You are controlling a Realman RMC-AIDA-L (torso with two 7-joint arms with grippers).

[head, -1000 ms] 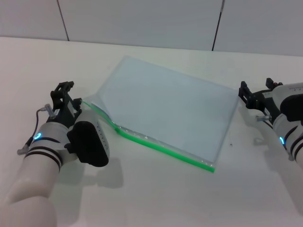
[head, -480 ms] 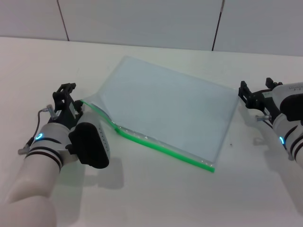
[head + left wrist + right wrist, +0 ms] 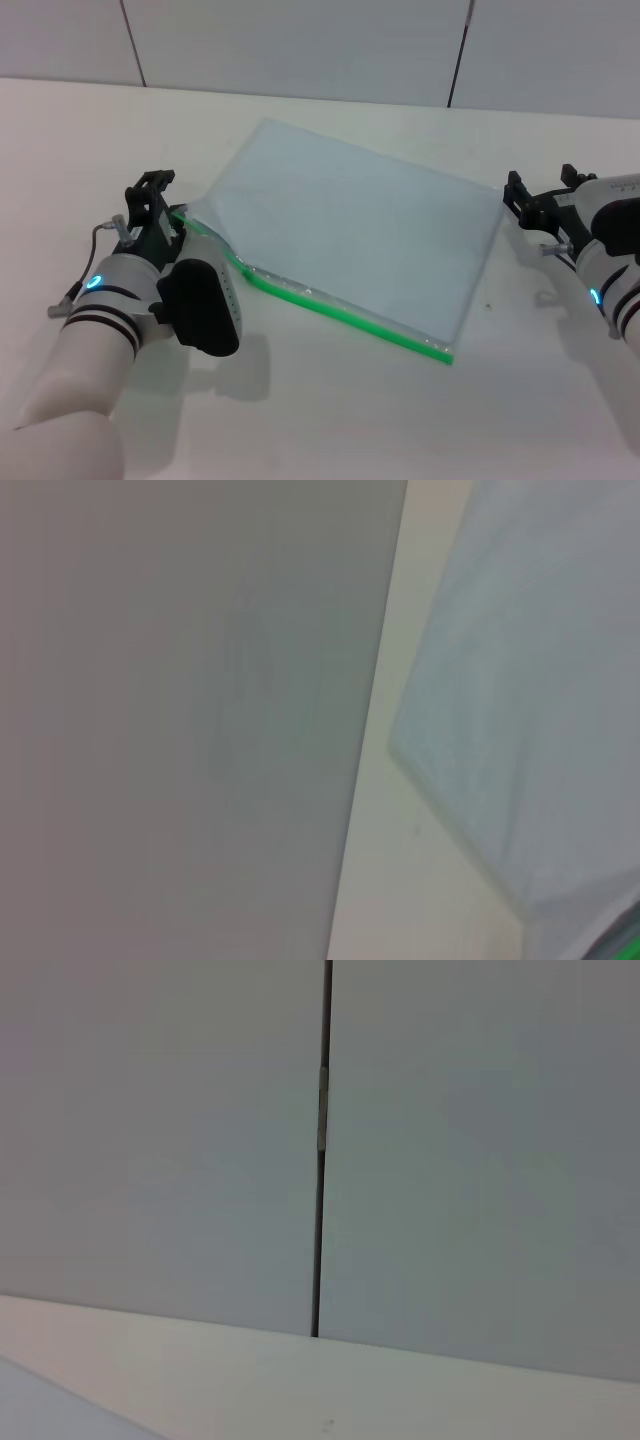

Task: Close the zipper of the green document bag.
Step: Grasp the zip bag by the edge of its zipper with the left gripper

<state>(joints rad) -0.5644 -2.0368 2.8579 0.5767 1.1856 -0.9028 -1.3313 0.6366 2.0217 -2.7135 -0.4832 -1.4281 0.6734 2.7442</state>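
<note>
A bare lab-like test room: a plain white table (image 3: 330, 420) set against grey wall panels (image 3: 300, 45) with dark seams.

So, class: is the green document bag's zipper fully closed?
No. Near the left gripper, the zipper gapes and the green document bag lifts.

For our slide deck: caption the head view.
Left end effector at the green document bag's zipper end; right end effector beside it.
</note>
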